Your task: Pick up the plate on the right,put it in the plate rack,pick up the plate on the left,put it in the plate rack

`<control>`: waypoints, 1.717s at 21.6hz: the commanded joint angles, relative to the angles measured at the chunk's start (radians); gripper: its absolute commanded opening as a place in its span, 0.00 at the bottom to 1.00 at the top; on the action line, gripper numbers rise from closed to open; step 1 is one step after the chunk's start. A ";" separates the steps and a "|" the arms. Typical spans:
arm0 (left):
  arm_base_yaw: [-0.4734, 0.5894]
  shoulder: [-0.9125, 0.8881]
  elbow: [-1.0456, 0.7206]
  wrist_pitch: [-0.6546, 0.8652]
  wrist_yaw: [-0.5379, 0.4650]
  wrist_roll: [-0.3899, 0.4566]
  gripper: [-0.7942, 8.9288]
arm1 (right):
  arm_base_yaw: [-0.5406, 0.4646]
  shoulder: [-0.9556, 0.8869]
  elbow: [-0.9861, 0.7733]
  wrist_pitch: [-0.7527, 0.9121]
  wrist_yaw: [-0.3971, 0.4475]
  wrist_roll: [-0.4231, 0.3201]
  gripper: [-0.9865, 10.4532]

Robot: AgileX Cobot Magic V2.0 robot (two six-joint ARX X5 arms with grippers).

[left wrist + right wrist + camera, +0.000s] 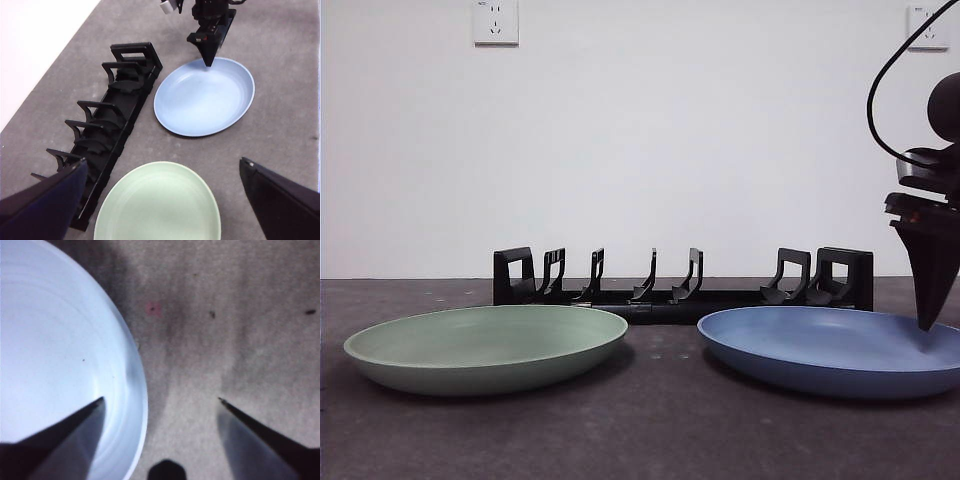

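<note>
With the right gripper (160,400) lowered at the far right edge of the blue plate (830,350), rim grasp judged to be in preparation. Fingers (75,435) apart: one over the plate's inner slope, the other over bare worktop (225,315) outside the rim, so the rim lies between them. Straddling position judged deliberate, since a shallow plate lying flat offers no other hold than its edge. No contact with the rim confirmed from the wrist view; tip in the front view reads as at or just above the plate edge.

Blue plate flat on the worktop on the right, just in front of the plate rack (685,280) and not yet lifted. Green plate (485,345) flat on the left, untouched, apart from the blue one. Rack set lengthwise behind both plates, prongs upright, all slots vacant; placement judged to allow each plate to be stood on edge between prongs.

Left gripper (162,200) held high and back over the green plate, fingers (45,200) wide apart, holding nothing; judged waiting its turn.

Task at its first step. Next requirement judged: closure on the rim, then tilt to upright before the rack. Risk noted: thin smooth rim liable to slip or pivot in a two-point pinch.
</note>
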 commanded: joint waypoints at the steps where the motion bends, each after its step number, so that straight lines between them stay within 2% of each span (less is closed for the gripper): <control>1: -0.022 0.021 0.002 0.009 -0.032 0.027 0.79 | 0.002 0.013 -0.001 0.010 0.005 0.002 0.26; 4: -0.056 0.043 0.002 0.009 -0.064 0.042 0.79 | 0.002 0.013 -0.001 0.014 0.005 -0.007 0.17; 13: -0.137 0.082 0.002 0.016 -0.089 0.056 0.79 | 0.002 0.013 -0.001 0.012 -0.011 -0.011 0.17; 28: -0.140 0.082 0.002 0.032 -0.089 0.056 0.79 | 0.011 0.024 -0.001 0.008 -0.040 -0.002 0.16; 32: -0.140 0.082 0.002 0.030 -0.089 0.056 0.79 | 0.014 0.058 -0.001 0.010 -0.040 -0.005 0.07; 37: -0.140 0.082 0.002 0.031 -0.089 0.071 0.79 | 0.014 0.005 0.021 -0.008 -0.034 -0.033 0.07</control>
